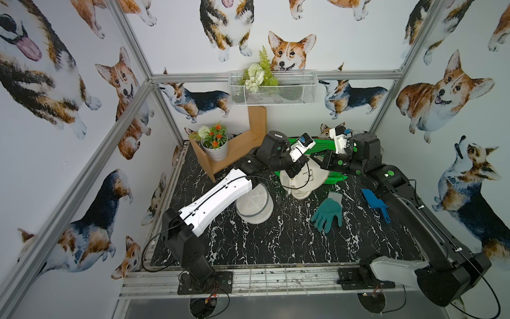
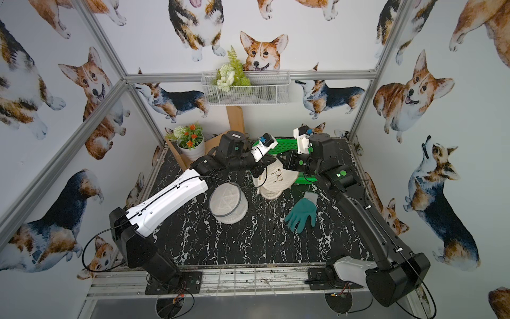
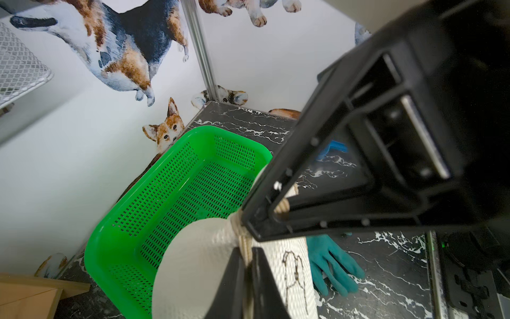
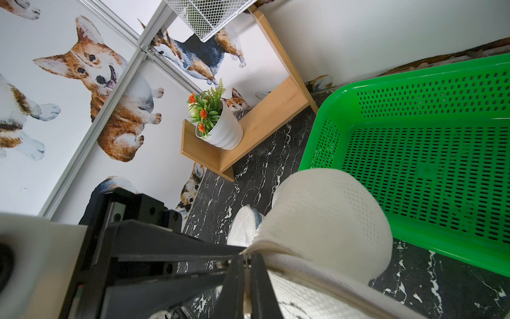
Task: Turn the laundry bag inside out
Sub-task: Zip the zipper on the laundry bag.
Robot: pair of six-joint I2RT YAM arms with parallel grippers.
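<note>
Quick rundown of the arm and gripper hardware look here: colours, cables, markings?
Left arm: white main link, black joints, thin black cable along it. Right arm: black links, grey shell near its base. Both carry green dot markings and white wrist camera mounts. Left gripper and right gripper: black, wedge-shaped fingers.

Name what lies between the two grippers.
The laundry bag: its mesh spans from the left gripper to the right gripper, both shut on it, shown in both top views.

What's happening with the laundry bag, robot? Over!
Left gripper shut on laundry bag. Right gripper shut on its zip edge. Bag held between them. Green basket right beside, glove nearby.
</note>
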